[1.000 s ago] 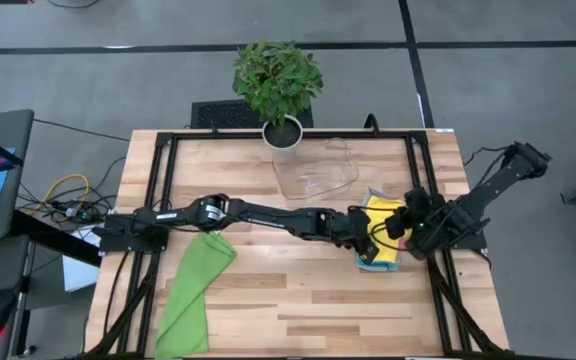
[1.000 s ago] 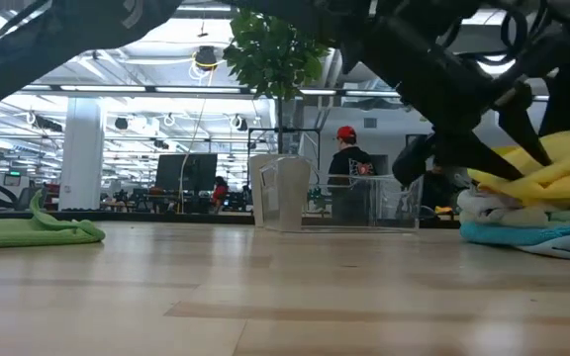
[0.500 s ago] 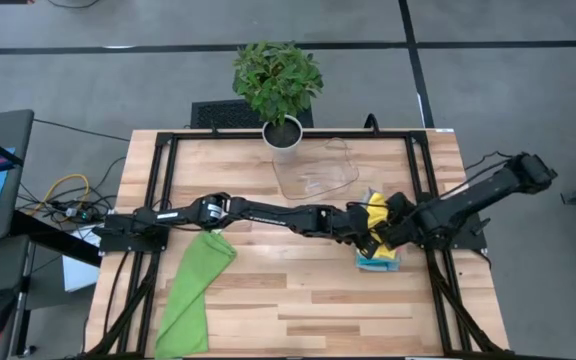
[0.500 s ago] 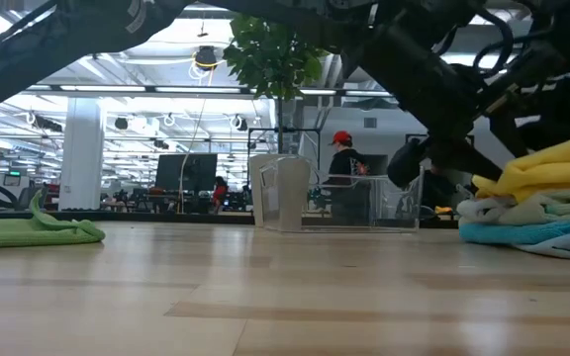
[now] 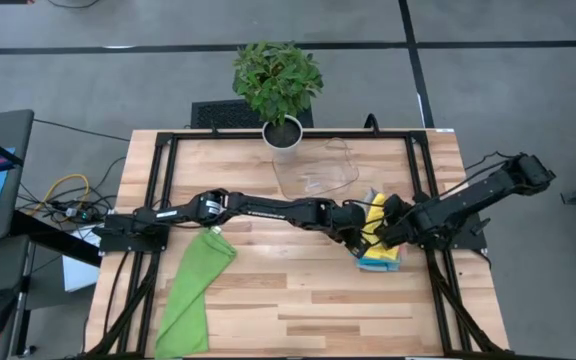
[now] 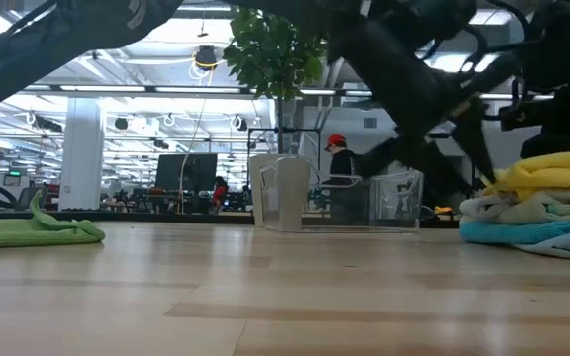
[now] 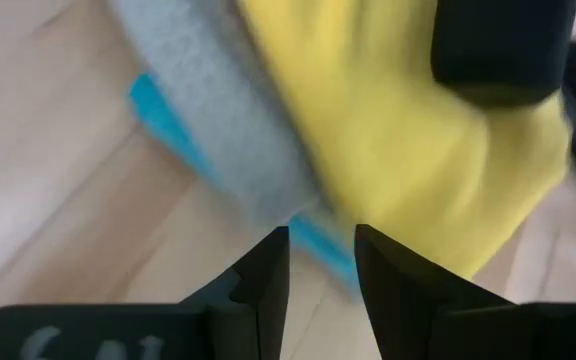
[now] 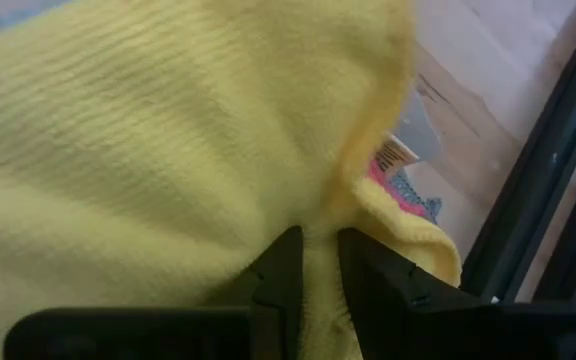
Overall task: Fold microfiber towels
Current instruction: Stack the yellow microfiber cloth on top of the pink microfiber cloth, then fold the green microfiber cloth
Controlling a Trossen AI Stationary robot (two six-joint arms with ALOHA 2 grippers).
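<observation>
Dark jointed arms, black blunt fingers [image 7: 268, 285]

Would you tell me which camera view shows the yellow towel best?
The right wrist view: the yellow towel fills it, weave and hem plain. The left wrist view shows it blurred, the low view edge-on atop the stack, the high view mostly hidden behind the arms.

Yellow towel [image 5: 377, 216] atop stacked towels [image 6: 532, 229]

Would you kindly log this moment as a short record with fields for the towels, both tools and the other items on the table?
stack: yellow towel on top of grey and blue towels, right side of table
green towel: lying apart, front left
left tool: at the stack's left edge, fingers close together, nothing between them
right tool: pinching a fold of the yellow towel
clear tray: beside potted plant, at the back
</observation>
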